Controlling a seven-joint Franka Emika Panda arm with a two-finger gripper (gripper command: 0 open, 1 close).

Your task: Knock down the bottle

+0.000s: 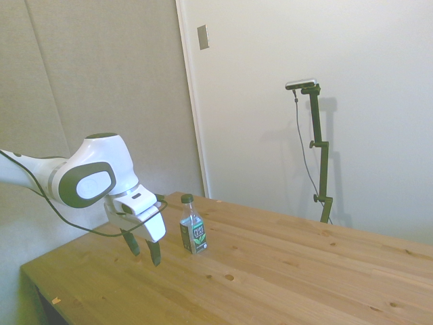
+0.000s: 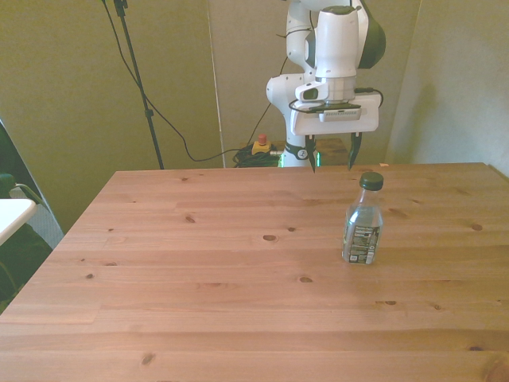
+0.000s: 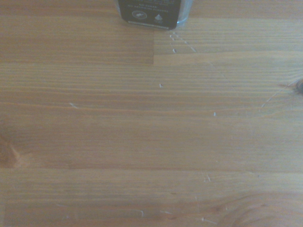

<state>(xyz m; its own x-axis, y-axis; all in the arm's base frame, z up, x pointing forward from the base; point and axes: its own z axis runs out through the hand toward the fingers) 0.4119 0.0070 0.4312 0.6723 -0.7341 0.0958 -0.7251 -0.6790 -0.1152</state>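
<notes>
- Surface [image 1: 284, 271] of pale knotty wood planks fills the lower part of the side and front views; its edges are cut off by the frame in both, and the wrist view shows only a blurred patch of it.
- One white arm [image 1: 88, 177] is seen, its base end cut off in the side view.
- One pincer [image 2: 332, 157] hangs above the surface with its two dark fingers [image 1: 155, 252] set apart, holding nothing.
- One bottle [image 2: 363, 220] stands upright on the surface, dark green cap on, near the pincer but apart from it. In the wrist view only its base [image 3: 150, 11] shows, and the label print is unreadable.
</notes>
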